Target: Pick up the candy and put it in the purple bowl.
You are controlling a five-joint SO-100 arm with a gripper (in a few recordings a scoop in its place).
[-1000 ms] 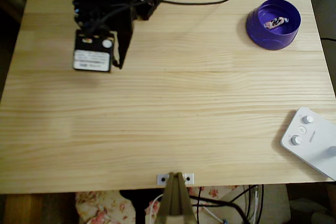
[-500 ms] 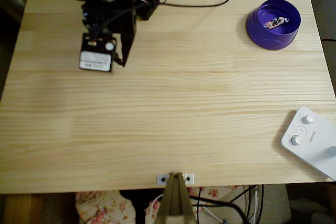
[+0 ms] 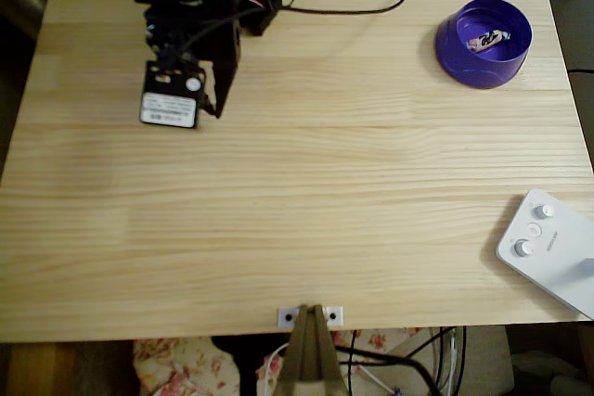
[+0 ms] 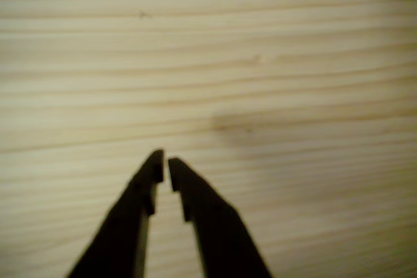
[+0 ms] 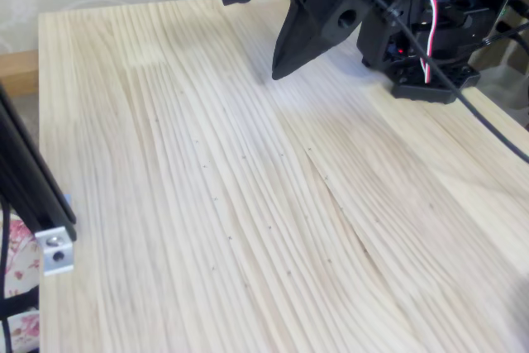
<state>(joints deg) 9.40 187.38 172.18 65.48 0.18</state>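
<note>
A: What sits under the jaws?
B: Bare boards of the pale pine table (image 3: 306, 183); the black two-finger gripper (image 4: 164, 162) hangs above it, tips nearly touching, nothing between them

A: And the round glossy purple plastic bowl (image 3: 461, 55)?
B: Well apart from the jaws, at the far corner in the overhead view

A: The tiny pinkish-white wrapped candy (image 3: 488, 40)?
B: Inside that bowl. The white box with round knobs (image 3: 548, 249) is also well away from the jaws
</note>
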